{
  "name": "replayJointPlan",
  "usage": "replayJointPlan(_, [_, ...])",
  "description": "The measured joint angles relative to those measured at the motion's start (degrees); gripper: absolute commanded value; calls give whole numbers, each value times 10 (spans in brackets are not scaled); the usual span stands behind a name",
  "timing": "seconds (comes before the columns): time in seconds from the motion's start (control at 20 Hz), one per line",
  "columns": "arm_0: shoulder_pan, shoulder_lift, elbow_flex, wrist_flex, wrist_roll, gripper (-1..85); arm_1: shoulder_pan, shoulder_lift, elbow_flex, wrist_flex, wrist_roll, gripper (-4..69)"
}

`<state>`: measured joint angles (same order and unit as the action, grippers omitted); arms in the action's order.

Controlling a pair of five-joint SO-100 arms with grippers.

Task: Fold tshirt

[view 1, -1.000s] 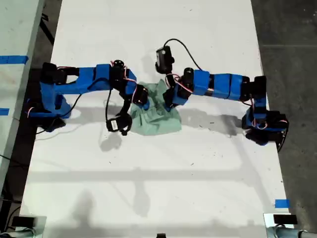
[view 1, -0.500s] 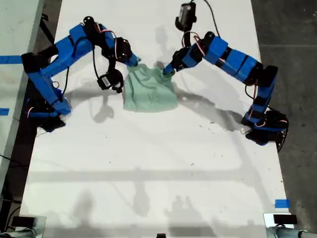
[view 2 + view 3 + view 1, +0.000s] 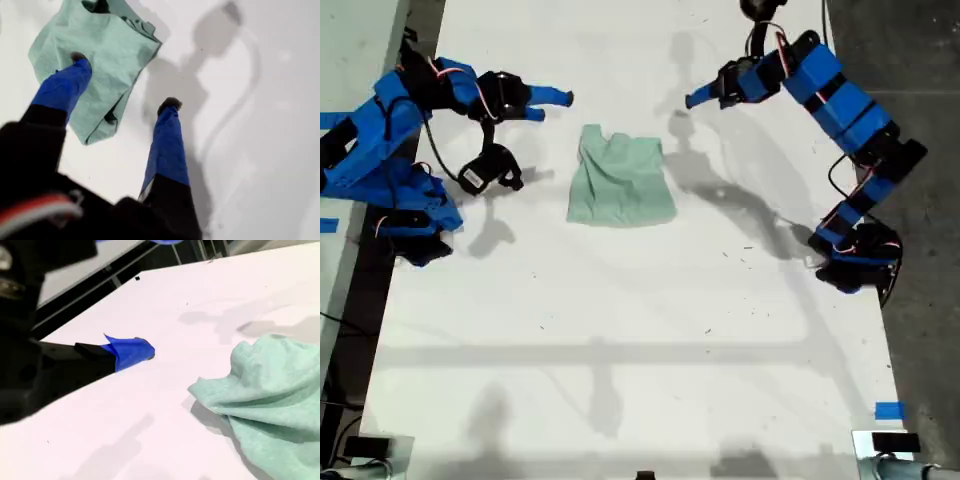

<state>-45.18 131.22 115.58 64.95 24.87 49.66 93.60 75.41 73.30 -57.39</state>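
White table (image 3: 620,330) under overhead light; tshirt (image 3: 620,182) lying on it as a rumpled, roughly squared bundle; let go about two seconds ago, both arms drawn up and apart. Fingers (image 3: 65,87) of my first gripper (image 3: 124,82) spread wide, empty, tshirt below them. My second gripper (image 3: 145,352): one finger seen, open or closed cannot tell; tshirt beyond its tip, untouched. Judged: a fold laid down, creases remaining.
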Motion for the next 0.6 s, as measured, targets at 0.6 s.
replayJointPlan(0.6, [343,514,548,-265,-242,14,-288,810,802,-12,314,-12])
